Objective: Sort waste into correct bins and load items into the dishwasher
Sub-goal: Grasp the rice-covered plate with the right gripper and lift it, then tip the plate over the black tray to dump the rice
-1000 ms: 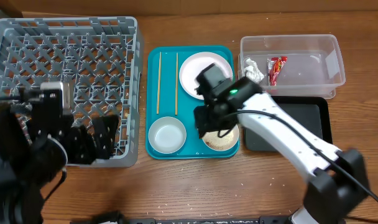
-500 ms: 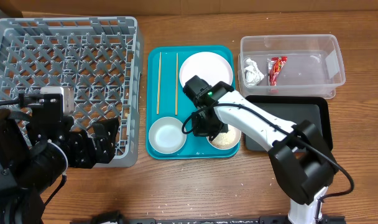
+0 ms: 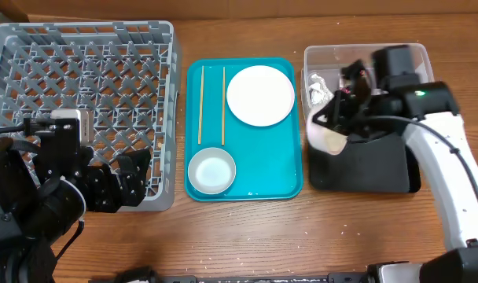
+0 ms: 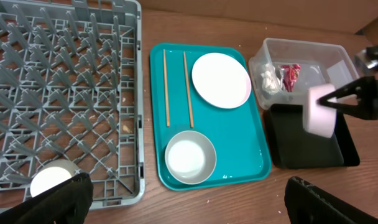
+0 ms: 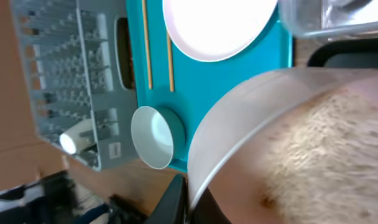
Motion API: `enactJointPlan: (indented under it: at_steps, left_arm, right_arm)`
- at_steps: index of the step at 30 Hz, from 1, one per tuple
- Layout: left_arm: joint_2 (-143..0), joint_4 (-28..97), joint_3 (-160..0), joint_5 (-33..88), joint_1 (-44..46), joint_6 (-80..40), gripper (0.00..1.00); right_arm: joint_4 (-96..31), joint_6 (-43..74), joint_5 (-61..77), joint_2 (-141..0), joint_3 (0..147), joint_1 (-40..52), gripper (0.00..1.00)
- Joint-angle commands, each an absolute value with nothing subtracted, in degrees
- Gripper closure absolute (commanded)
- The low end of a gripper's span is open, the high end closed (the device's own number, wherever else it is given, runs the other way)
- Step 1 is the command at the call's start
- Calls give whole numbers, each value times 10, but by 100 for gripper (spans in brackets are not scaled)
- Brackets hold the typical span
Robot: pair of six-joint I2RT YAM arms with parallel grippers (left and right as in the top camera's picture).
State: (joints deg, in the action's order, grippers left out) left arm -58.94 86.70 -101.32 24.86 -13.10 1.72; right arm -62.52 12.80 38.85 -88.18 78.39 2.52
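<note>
My right gripper point(image 3: 343, 126) is shut on the rim of a white bowl. It holds the bowl tilted on edge over the left end of the black tray point(image 3: 380, 169). Rice-like grains point(image 5: 313, 143) lie inside the bowl. The clear tub point(image 3: 396, 59) holds the white tissue point(image 3: 318, 90) and the red wrapper point(image 4: 292, 73). A white plate point(image 3: 260, 94), a second white bowl point(image 3: 211, 170) and two chopsticks point(image 3: 202, 102) lie on the teal tray point(image 3: 278, 169). My left gripper point(image 3: 117, 182) is open and empty at the front edge of the grey dish rack point(image 3: 82, 47). A small white cup point(image 4: 51, 180) sits in the rack.
The teal tray lies between the rack and the two bins. A few loose grains lie on the wooden table point(image 4: 239, 199) in front of the teal tray. A cardboard box corner point(image 4: 372, 25) shows at the far right.
My right gripper has lifted the rice bowl off the teal tray's front right corner and carried it right, over the black tray, tipping it on edge. The left arm has not moved.
</note>
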Motion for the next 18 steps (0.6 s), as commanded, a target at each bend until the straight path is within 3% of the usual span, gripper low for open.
enactJointPlan:
  at_steps: [1,7,11,18]
  left_arm:
    - [-590,866,-1016,249,-128,30,0]
    - [-590,866,-1016,249,-128,30,0]
    - [-590,866,-1016,249,-128,30,0]
    - [-590,866,-1016,249,-128,30,0]
  right_arm:
    - [-594,2,586,-892,707,-58,96]
    - [-428,-33,734,-899,531,-162,96]
    - [-359,-35,887,-899,506,-198,96]
    - [-352,-56,890,-899,506,-206,96]
